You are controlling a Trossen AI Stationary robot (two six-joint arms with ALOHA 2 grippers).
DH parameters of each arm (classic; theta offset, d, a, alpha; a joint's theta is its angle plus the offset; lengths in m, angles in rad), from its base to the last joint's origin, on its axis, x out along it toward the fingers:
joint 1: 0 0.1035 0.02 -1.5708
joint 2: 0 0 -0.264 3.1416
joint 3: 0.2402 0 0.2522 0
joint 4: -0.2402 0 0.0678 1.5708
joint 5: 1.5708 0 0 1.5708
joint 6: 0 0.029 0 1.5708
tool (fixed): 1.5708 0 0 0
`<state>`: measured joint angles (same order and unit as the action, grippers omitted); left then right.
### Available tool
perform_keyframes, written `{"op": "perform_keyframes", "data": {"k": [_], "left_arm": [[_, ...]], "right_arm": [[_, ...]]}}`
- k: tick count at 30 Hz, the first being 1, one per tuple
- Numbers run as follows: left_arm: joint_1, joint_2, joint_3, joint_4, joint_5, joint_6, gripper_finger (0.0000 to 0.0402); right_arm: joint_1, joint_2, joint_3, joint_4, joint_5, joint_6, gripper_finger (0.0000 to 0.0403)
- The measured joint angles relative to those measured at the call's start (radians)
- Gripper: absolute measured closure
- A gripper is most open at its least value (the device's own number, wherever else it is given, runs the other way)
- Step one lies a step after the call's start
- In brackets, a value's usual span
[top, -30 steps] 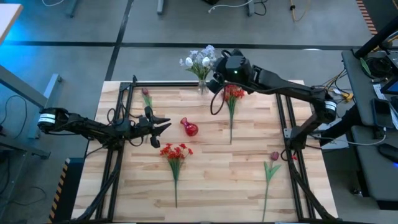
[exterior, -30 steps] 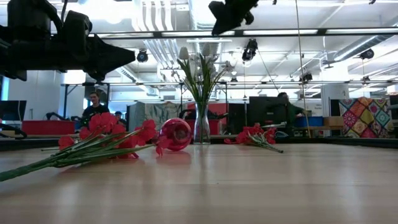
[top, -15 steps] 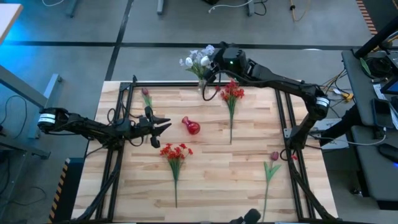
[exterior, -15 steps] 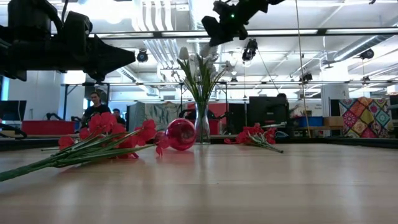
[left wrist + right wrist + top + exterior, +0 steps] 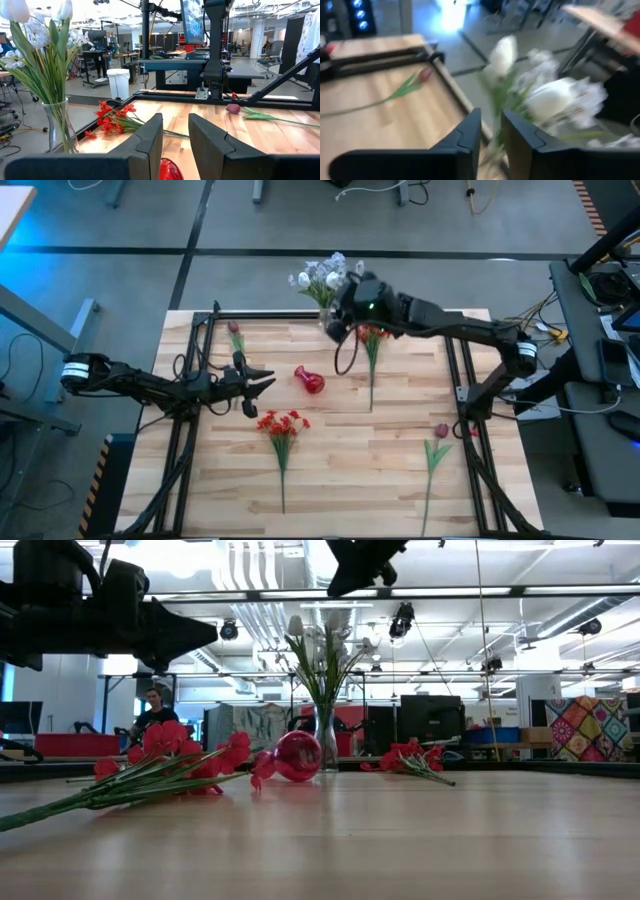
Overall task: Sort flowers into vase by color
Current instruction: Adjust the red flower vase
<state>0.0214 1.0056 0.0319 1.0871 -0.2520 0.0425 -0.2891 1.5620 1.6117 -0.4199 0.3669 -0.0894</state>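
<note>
Across the pale wood-plank counter [image 5: 330, 470] with its black frame rails, flowers lie scattered, and beyond it is a big workshop room: grey floor, bright ceiling lights, desks and monitors, and a person [image 5: 152, 710] standing far back in the low view. At the far edge stands a clear glass vase [image 5: 325, 743] holding the white and pale-blue flowers [image 5: 320, 277], stems upright. A small red vase [image 5: 308, 382] lies tipped on its side mid-counter. One red bunch [image 5: 280, 426] lies with its blossoms toward the far side and its stem running straight toward the near edge; the second red bunch [image 5: 374, 338] lies the same way, just beside the glass vase. A pink tulip [image 5: 234, 330] sits near the far-left corner, and another pink tulip [image 5: 440, 431] lies near the right rail, stem pointing toward the near edge. The left hand [image 5: 262, 379] waits well above the counter's left side, pointing at the red vase, fingers a narrow gap apart and holding nothing. The right hand [image 5: 340, 315] hovers by the white blossoms, fingers [image 5: 465, 137] also narrowly apart with nothing between them.
</note>
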Motion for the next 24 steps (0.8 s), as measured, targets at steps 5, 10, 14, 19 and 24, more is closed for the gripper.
{"op": "perform_keyframes", "data": {"k": [5, 10, 14, 19, 24], "left_arm": [[0.0, -0.008, -0.007, -0.005, 0.0, -0.003, 0.0323], [0.0, -0.024, -0.016, -0.004, 0.0, -0.004, 0.0323], [0.0, -0.043, -0.021, -0.004, 0.0, -0.004, 0.0323], [0.0, -0.06, -0.022, -0.016, 0.0, -0.008, 0.0323], [0.0, -0.062, -0.022, -0.029, 0.0, -0.008, 0.0323]], "right_arm": [[0.099, 0.051, -0.018, -0.1, -0.001, 0.1, 0.0276], [0.191, 0.137, -0.025, -0.122, -0.009, 0.161, 0.0229], [0.231, 0.212, -0.022, -0.114, -0.013, 0.215, 0.0201], [0.222, 0.305, -0.015, -0.088, -0.081, 0.303, 0.0177], [0.19, 0.384, -0.014, -0.057, -0.114, 0.314, 0.0171]]}}
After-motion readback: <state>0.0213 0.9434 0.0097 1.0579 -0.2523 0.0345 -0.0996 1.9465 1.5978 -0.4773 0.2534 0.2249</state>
